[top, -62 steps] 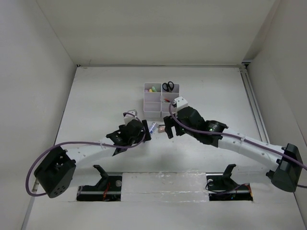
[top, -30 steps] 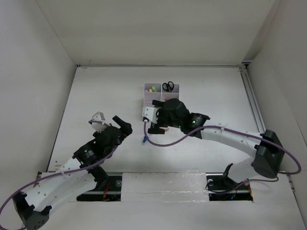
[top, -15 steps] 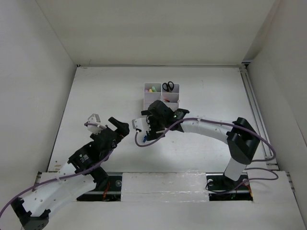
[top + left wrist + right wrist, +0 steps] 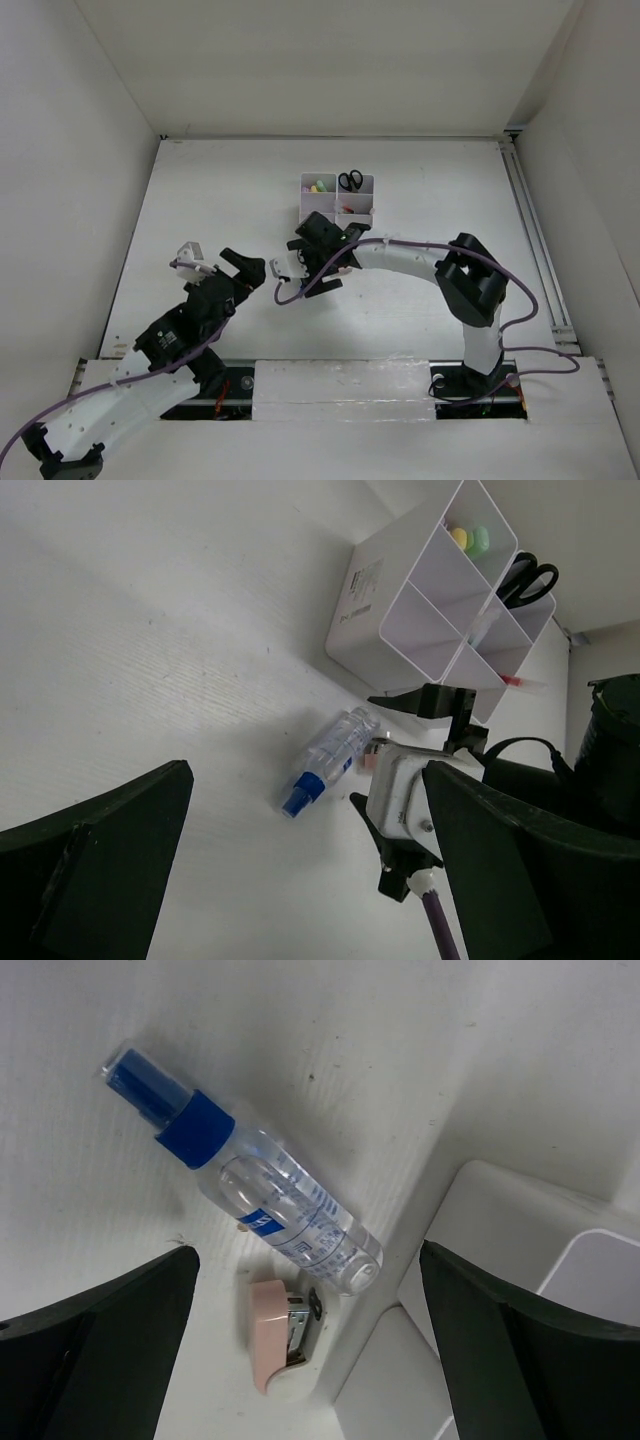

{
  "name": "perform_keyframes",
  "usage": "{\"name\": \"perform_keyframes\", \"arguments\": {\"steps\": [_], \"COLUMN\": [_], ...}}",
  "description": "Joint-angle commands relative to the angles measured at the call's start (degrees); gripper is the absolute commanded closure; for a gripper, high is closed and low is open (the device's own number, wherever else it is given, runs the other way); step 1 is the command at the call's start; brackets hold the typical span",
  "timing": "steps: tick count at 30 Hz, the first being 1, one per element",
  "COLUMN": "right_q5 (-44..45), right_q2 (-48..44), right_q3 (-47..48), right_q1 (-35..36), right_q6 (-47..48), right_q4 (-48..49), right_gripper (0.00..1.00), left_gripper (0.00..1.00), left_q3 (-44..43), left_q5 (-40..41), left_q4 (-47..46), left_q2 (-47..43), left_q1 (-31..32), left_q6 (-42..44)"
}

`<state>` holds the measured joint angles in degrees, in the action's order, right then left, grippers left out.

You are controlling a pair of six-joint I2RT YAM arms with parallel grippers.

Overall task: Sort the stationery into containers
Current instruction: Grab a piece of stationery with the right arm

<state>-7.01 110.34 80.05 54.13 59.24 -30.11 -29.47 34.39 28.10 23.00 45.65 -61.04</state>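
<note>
**Overhead view.** A white compartment organizer (image 4: 304, 205) is set on the counter (image 4: 210, 200), beyond the arms. Black-handled scissors (image 4: 350, 180) and highlighter tops (image 4: 320, 186) are seen in its far compartments. The right tool (image 4: 312, 262) is placed low at the organizer's near left corner, and whatever lies beneath it is hidden. The left tool (image 4: 243, 266) is placed apart to the left.

**Right wrist view.** A clear bottle (image 4: 270, 1210) with a blue cap and a blue-printed label is shown lying on its side on the counter. It lies between widely spread fingers (image 4: 100, 1340) and is touched by neither. Its base end is just beside the organizer's wall. A small pink stapler (image 4: 275, 1340) is lodged by that base, close to the wall.

**Left wrist view.** Bottle and stapler are recorded from farther off, with the cap pointing away from the organizer. Yellow and green highlighter ends can be told apart. The left tool's own fingers are spread wide.
</note>
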Motion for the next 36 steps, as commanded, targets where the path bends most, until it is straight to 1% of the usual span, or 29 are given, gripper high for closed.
{"name": "perform_keyframes", "arguments": {"steps": [1,6,9,11,16,19,22,23,24,26,29,30,31,33,35,36], "right_q5": [-0.47,-1.69,-1.7,-2.4,-2.4,-3.62,-4.77,-5.38,-5.39,-6.17,-6.88,-6.88,-7.4,-8.11,-8.11,-9.5], "right_q2": [0.57,3.91,6.28,7.6,8.92,8.92,10.15,10.85,11.64,12.17,12.7,13.31,13.32,13.32,13.84,14.45], "right_q3": [4.67,8.18,9.68,10.82,10.83,10.83,10.83,10.83,11.52,12.05,12.06,12.06,12.06,12.06,13.37,14.25], "right_q1": [-0.69,-1.22,-1.22,-1.83,-1.83,-1.83,-1.83,-1.83,-1.83,-1.83,-1.31,-1.31,-0.61,0.01,1.24,1.24], "right_q6": [1.75,1.75,1.75,1.75,1.23,1.23,0.61,0.0,0.0,0.0,0.0,0.0,0.0,0.0,0.0,0.0], "right_q4": [-1.79,-3.11,-5.48,-6.54,-7.33,-7.33,-7.33,-7.33,-7.94,-8.56,-8.56,-9.26,-9.27,-9.96,-9.97,-12.15], "right_gripper": [0.03,0.03,0.07,0.07,0.07,0.1,0.24,0.3,0.4,0.48,0.53,0.58,0.6,0.72,0.89,0.97], "left_gripper": [0.0,0.0,0.0,0.0,0.0,0.0,0.0,0.0,0.0,0.0,0.0,0.0,0.0,0.0,0.0,0.0], "left_q3": [0.29,-0.31,-0.32,-0.85,-0.85,-0.85,-0.85,-0.85,-0.85,-0.85,-0.85,-0.85,-0.85,-0.85,-0.85,-0.85], "left_q5": [0.68,1.73,1.73,2.25,2.26,2.26,2.26,2.26,2.26,2.26,2.79,2.79,2.79,2.79,3.31,3.31], "left_q4": [-1.11,-0.59,-0.59,0.02,0.03,0.03,0.56,0.56,0.56,0.56,1.08,1.08,1.08,1.08,1.69,1.7], "left_q2": [1.16,0.55,-0.59,-1.12,-2.53,-3.05,-3.05,-3.05,-3.05,-3.58,-3.58,-3.58,-4.1,-4.11,-4.11,-4.11], "left_q1": [0.14,0.14,0.14,0.14,0.14,0.14,0.14,0.14,0.14,0.14,0.14,0.14,0.14,0.14,0.14,0.14], "left_q6": [0.83,0.83,0.83,0.83,0.3,0.3,0.3,0.3,-0.22,-0.22,-0.22,-0.22,-0.22,-0.75,-0.75,-1.27]}}
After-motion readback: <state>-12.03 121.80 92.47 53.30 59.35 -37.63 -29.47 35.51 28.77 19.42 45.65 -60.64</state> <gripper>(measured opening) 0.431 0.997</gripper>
